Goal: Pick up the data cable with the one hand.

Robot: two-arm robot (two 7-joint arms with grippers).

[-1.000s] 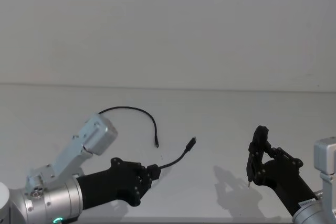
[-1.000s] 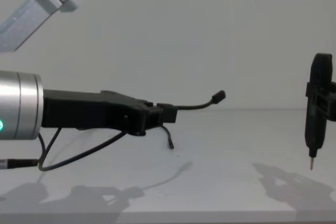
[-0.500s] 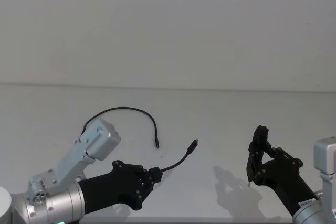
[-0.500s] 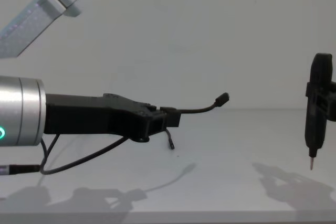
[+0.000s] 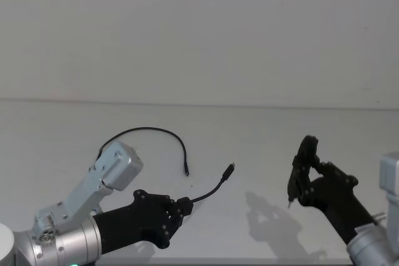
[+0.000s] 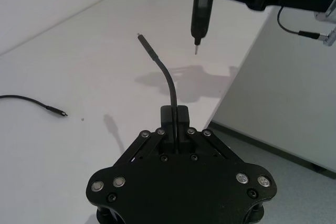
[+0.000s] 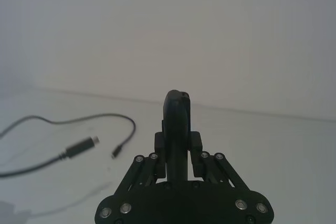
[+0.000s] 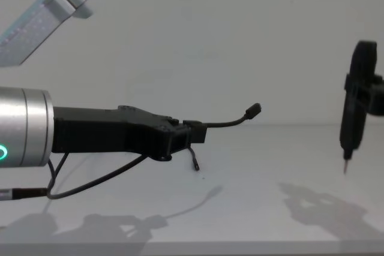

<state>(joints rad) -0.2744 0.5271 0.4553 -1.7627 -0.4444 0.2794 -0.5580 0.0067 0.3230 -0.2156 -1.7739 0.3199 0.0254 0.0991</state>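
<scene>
My left gripper [image 5: 184,205] is shut on the data cable [image 5: 211,188] near one end, low at the table's front left. A short stretch with a small plug [image 5: 230,167] sticks out past the jaws, above the table. The rest of the black cord arcs back over the table [image 5: 149,130] to its other plug [image 5: 186,171]. The chest view shows the left gripper [image 8: 195,133] level, with the cable [image 8: 227,123] curving up. In the left wrist view the cable [image 6: 167,80] rises from between the fingers [image 6: 182,115]. My right gripper [image 5: 305,182] hangs at the right.
The right gripper [image 7: 177,148] is shut on a black pen-like tool [image 8: 354,106], its metal tip pointing down above the white table [image 5: 262,135]. The table's front edge [image 6: 236,74] runs close to both grippers. A plain wall stands behind.
The right gripper with its tool has moved a little left and up and tilted. The left gripper shifted slightly with the cable a second ago and has since held still.
</scene>
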